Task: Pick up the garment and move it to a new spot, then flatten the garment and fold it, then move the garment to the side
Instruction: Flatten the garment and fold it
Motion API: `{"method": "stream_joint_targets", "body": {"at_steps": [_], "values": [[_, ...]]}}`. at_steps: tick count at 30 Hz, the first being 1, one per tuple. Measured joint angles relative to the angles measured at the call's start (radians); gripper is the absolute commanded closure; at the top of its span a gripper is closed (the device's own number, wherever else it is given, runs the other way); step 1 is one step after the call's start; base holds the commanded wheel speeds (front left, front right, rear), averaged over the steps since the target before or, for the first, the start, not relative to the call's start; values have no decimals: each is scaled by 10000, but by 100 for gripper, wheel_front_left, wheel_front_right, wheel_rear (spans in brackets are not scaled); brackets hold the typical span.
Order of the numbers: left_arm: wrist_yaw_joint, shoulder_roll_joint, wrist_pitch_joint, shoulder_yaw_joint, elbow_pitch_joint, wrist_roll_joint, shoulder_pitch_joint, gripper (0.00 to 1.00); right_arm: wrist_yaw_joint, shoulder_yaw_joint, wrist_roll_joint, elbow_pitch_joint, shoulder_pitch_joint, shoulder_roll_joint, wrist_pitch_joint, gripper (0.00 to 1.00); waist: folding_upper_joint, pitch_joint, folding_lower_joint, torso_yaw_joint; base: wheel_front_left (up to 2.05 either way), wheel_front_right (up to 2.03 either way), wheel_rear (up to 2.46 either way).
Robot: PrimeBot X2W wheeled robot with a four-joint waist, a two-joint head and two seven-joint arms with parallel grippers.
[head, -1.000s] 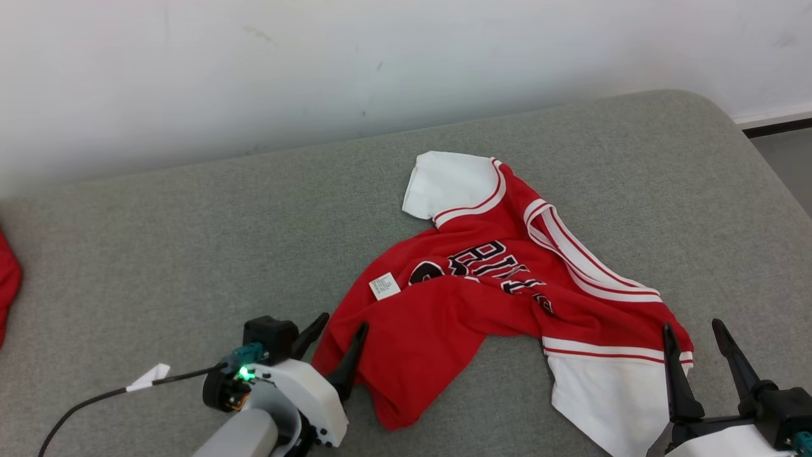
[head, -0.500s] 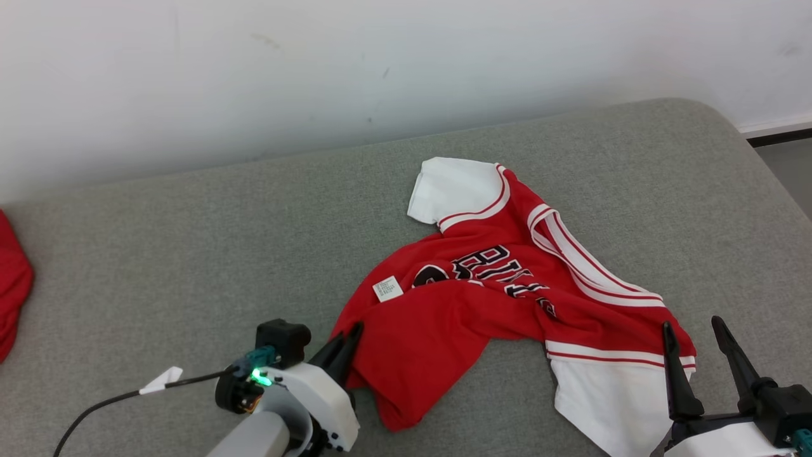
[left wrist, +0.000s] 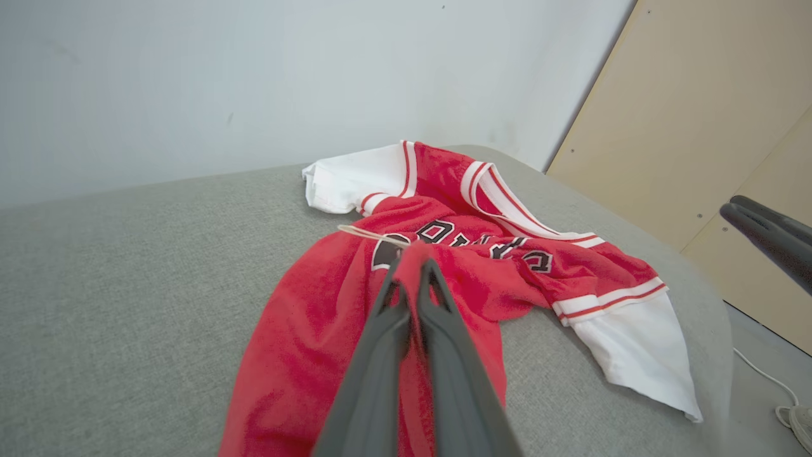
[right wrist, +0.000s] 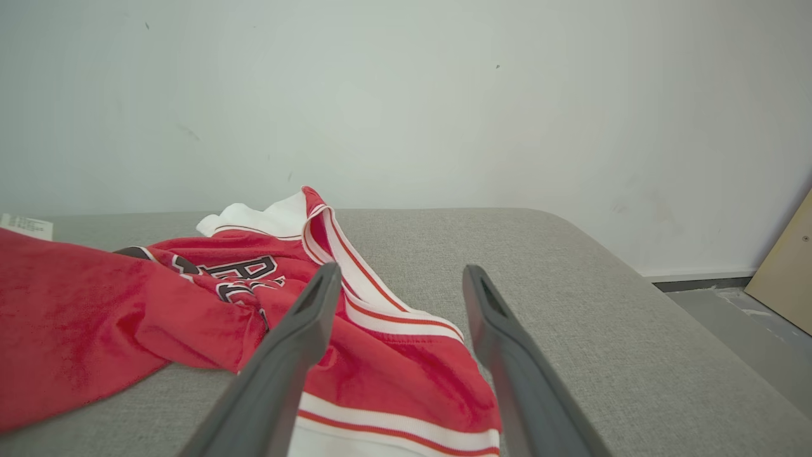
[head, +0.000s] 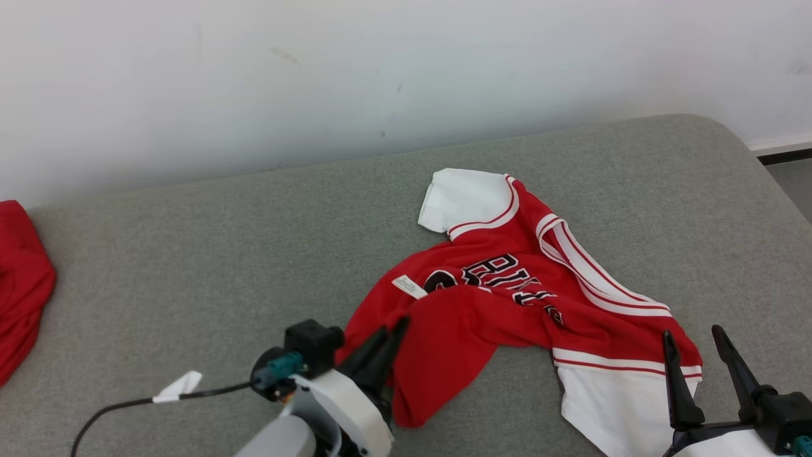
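The garment (head: pixel 507 298) is a red jersey with white sleeves and black lettering, lying crumpled on the grey cushioned surface (head: pixel 190 266). My left gripper (head: pixel 396 330) is shut on a fold of the red fabric at the jersey's lower left edge, lifting it slightly; the left wrist view shows the garment (left wrist: pixel 457 254) pinched between the left gripper's (left wrist: pixel 413 260) closed fingers. My right gripper (head: pixel 691 339) stands open at the lower right, fingers straddling the edge by the white sleeve. In the right wrist view the garment (right wrist: pixel 158 298) lies under the open right gripper (right wrist: pixel 399 279).
Another red cloth (head: pixel 22 279) lies at the far left edge of the surface. A white wall (head: pixel 317 76) runs behind. The surface's rounded corner drops to the floor (head: pixel 793 184) at the right. A tan panel (left wrist: pixel 710 127) stands beyond that end.
My left gripper closed on the jersey's edge and moved right and up with it, bunching the fabric. The head camera tilted, shifting the scene downward. The right gripper stayed open.
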Motion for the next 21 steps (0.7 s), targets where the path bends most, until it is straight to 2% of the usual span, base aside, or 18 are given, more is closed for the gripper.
{"method": "stream_joint_targets", "body": {"at_steps": [5,10,16,21], "values": [[-84,50,886,-1009,-1572,-150,857,100,-2,35,17,31,62,-19,0,0,0,-90,0,16,0,0,0],[-115,408,1772,-2023,-2654,-472,1612,100,-2,96,63,56,81,-36,0,0,0,-120,0,-26,0,0,0],[-128,779,2199,-2915,-2763,-529,2054,100,0,136,94,65,82,-42,0,0,0,-103,-1,-146,0,0,0],[-128,859,2240,-3308,-2222,-554,2151,100,-2,111,105,59,82,-35,0,0,0,-15,-1,-220,0,0,0]]}}
